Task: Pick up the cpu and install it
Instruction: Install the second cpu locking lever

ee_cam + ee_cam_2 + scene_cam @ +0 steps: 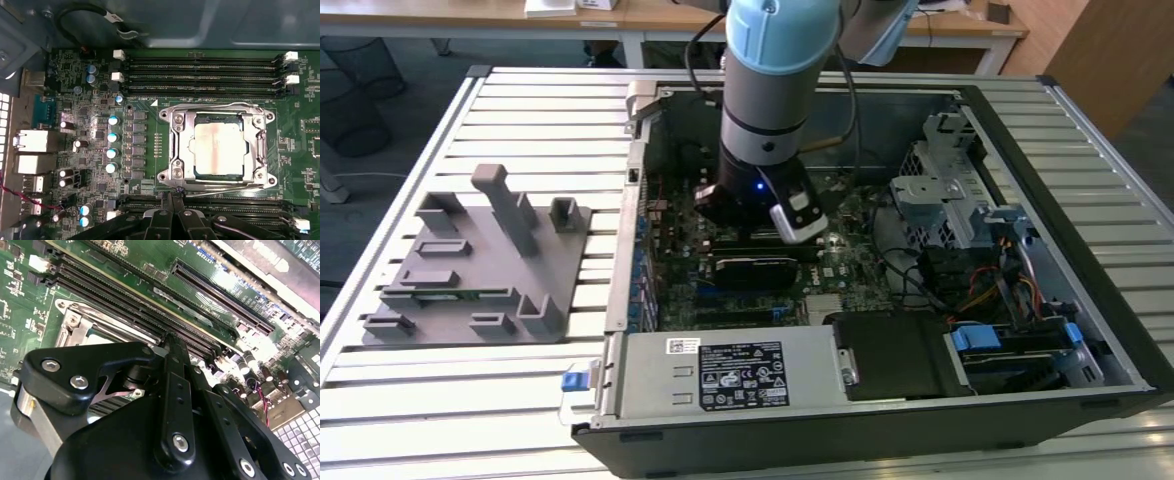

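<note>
One cpu [218, 149] sat flat in the metal-framed socket [176, 150], shiny top up, square so no long axis, gripper [172, 202] fingers together just beside the socket, holding nothing, board print unreadable.

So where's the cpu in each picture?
Exterior view: I can't pick it out; the arm stands over that part of the motherboard.
First wrist view: the cpu lies flat inside the metal socket frame.
Second wrist view: a pale corner of it seems to peek from the frame, partly hidden.
Shared landmark: the long black memory slots beside the socket in both wrist views.
</note>
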Controlling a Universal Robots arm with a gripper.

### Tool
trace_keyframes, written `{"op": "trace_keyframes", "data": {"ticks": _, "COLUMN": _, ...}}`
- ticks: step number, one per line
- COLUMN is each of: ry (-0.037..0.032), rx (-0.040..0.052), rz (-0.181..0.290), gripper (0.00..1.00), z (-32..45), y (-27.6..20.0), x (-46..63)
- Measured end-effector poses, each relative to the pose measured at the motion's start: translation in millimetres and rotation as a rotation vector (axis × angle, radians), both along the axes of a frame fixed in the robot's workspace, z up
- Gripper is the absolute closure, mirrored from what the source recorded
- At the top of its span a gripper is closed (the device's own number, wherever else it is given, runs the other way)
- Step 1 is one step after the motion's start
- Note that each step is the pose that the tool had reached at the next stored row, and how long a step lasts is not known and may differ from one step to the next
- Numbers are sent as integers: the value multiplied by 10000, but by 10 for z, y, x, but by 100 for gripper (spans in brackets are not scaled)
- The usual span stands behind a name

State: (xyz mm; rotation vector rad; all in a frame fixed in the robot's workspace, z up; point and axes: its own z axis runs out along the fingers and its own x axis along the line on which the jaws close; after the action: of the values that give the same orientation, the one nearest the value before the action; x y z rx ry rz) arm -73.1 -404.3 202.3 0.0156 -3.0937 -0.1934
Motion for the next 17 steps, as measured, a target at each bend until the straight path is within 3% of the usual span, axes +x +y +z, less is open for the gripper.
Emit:
{"op": "trace_keyframes", "data": {"ticks": 6, "ry": 2, "rx": 68, "rz": -2, "gripper": 89, "z": -13, "y": -12, "x": -9}}
{"op": "trace_keyframes", "data": {"ticks": 17, "ry": 1, "rx": 364, "rz": -3, "gripper": 89, "z": -19, "y": -36, "x": -11}}
